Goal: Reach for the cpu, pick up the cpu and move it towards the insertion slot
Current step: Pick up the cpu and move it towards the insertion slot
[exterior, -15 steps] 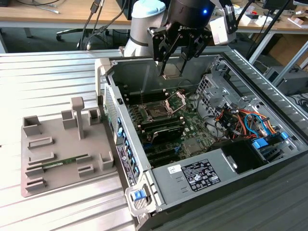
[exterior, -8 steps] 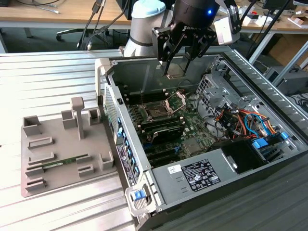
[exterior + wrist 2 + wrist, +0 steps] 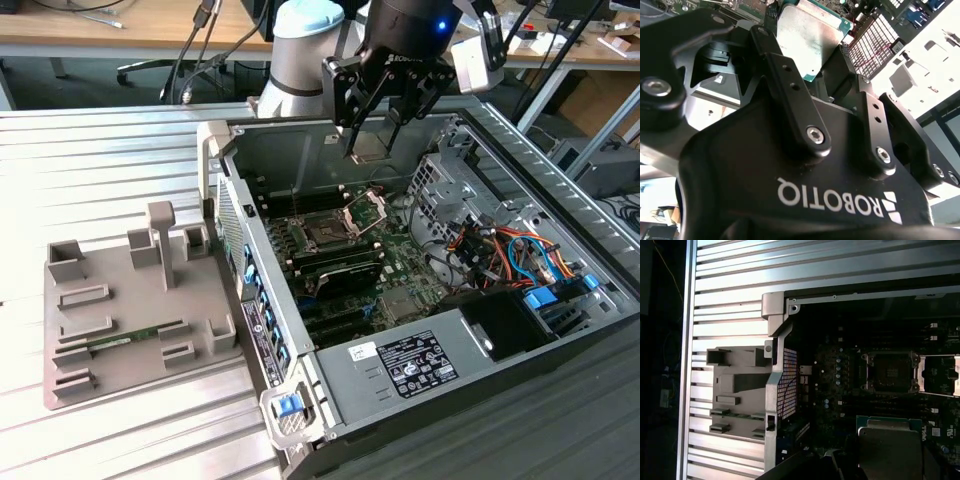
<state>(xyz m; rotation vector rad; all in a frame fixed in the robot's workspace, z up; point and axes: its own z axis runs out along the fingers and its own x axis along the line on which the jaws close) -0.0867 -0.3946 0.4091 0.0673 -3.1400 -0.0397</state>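
Claw (image 3: 800, 45) around cpu (image 3: 807, 27), aloft near insertion slot (image 3: 327, 234).

Ribbed metal table (image 3: 110, 150); wooden desk (image 3: 100, 25) behind.

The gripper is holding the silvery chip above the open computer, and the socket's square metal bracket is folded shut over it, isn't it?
Not quite. The bracket is swung open beside the insertion slot, leaving the dark socket uncovered; the first wrist view shows this. The rest holds: the gripper grips the cpu above the open computer case.
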